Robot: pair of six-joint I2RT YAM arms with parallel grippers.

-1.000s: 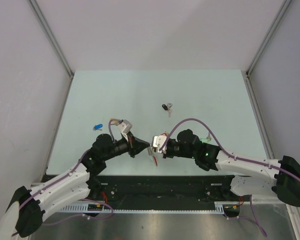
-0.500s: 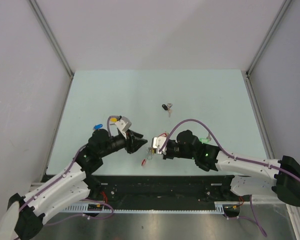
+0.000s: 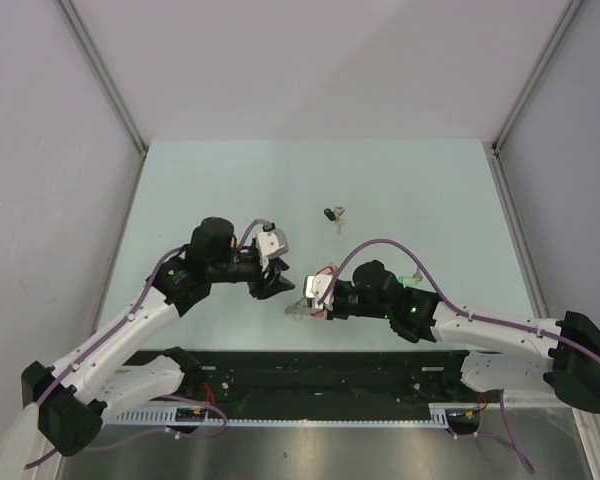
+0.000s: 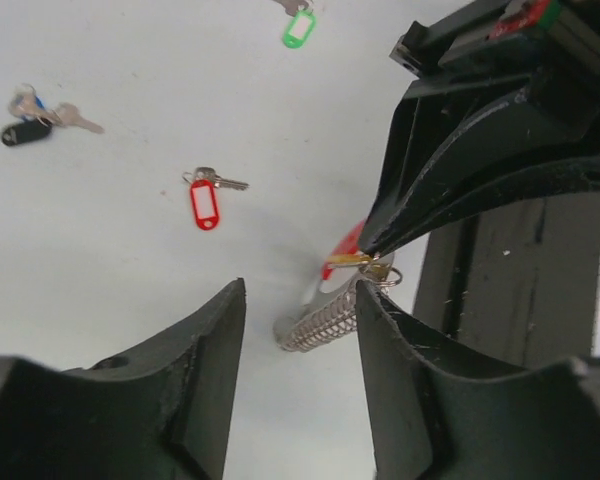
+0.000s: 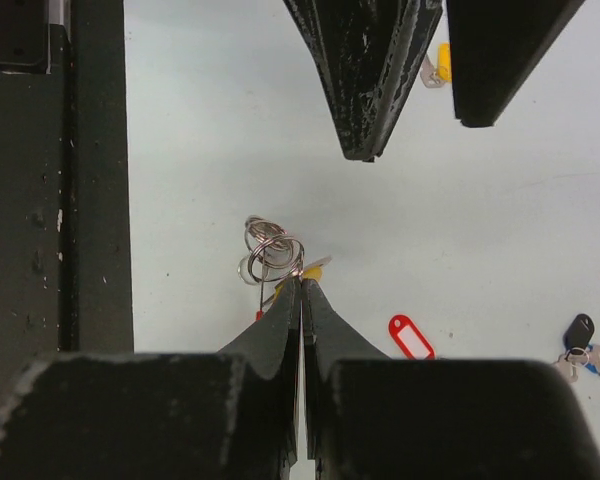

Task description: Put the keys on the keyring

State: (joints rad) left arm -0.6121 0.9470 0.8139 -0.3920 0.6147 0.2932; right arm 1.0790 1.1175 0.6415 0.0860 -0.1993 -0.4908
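Your right gripper is clamped shut on what looks like the yellow-tag key, with several rings hanging at its tips. Your left gripper sits part open and empty just beside it (I'd guess it pinches the loop next to finish threading). Further out there are several loose ones, among them red-tag key, black-tag key, green-tag key and another yellow-tag key.
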